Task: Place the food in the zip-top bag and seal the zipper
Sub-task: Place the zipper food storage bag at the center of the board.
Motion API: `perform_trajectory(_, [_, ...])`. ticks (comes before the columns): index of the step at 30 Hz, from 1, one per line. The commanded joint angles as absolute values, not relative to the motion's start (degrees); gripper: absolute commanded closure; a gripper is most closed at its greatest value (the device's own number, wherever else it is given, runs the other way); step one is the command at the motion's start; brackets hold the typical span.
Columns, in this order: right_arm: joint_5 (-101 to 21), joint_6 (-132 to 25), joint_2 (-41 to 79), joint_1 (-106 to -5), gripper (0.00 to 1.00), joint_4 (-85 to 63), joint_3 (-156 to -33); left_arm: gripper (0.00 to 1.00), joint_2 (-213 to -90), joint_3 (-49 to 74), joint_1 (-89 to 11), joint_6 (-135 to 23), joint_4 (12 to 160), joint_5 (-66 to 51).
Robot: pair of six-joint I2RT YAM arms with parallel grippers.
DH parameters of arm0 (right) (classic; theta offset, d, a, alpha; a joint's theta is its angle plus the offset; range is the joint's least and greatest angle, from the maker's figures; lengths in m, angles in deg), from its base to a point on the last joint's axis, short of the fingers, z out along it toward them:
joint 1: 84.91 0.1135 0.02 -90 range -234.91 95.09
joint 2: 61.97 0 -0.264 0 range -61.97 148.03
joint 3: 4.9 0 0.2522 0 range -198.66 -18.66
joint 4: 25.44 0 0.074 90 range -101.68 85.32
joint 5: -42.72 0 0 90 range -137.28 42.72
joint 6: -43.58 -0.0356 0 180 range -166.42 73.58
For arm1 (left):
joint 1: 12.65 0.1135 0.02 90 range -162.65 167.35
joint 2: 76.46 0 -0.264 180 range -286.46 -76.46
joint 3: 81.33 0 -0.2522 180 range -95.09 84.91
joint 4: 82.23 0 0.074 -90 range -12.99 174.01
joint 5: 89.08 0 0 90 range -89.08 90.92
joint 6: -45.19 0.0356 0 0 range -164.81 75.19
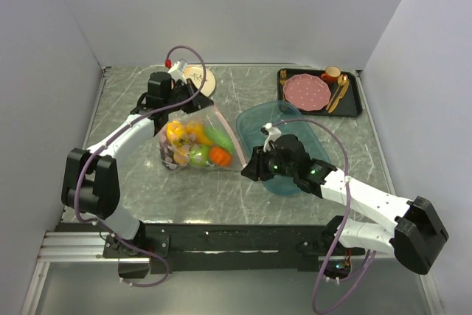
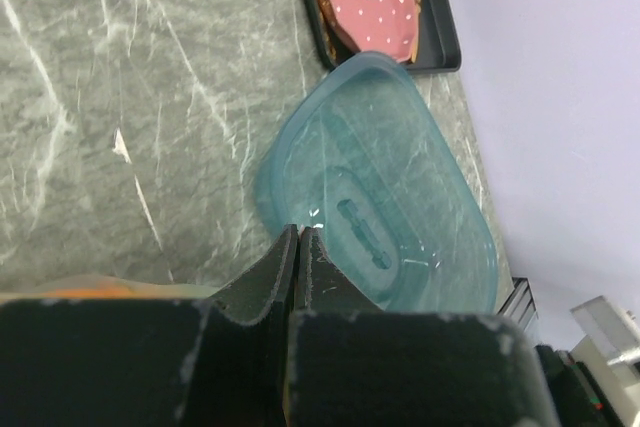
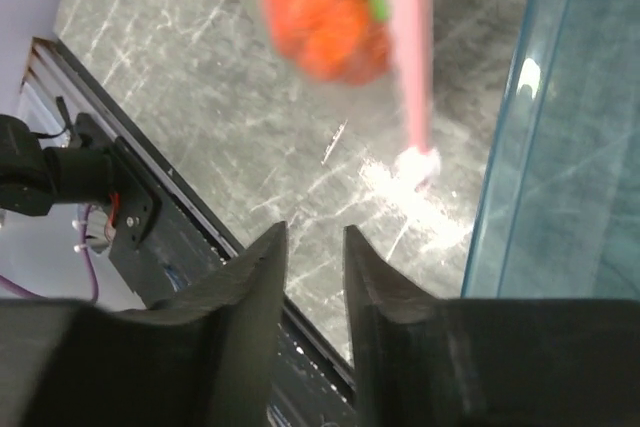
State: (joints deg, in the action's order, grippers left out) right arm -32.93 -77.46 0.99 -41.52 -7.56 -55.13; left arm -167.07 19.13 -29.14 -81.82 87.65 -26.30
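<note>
At the far left of the grey marbled tabletop, the left arm reaches in to the back right corner of the zip-top bag. The left claw is clenched, its two dark fingers pressed flat against each other; whether a fold of the bag's film is pinched between them cannot be made out. Just behind that arm lies a pale round disc. The bag is left of centre, its zipper edge raised above the tabletop, with the food bunched inside it: a yellow pepper at the back left, a green cucumber toward the right side, and a green apple beside a red-orange tomato along the near edge. The zipper runs as a pink strip down the bag's right edge, from the back toward the front. Its near end is in the air just ahead of the right claw, which is released: the fingers stand apart with only bare tabletop showing in the gap, and nothing is gripped. Right beside that claw sits the teal oval tray, its rim close to the zipper. At the back right corner, well apart from the bag, a black tray carries a pink dotted plate.
</note>
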Motion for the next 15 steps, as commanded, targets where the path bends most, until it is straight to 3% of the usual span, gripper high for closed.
perform_trajectory(1, [-36.55,-75.95,-0.62,-41.06,0.60,-5.44,-58.91,0.99,-164.18,20.84,-29.17,-80.41,90.26,-29.05])
perform_trajectory(15, [-53.96,-75.42,-1.94,-46.41,0.58,2.30,-64.89,0.99,-161.19,24.80,-32.33,-77.78,86.48,-27.21])
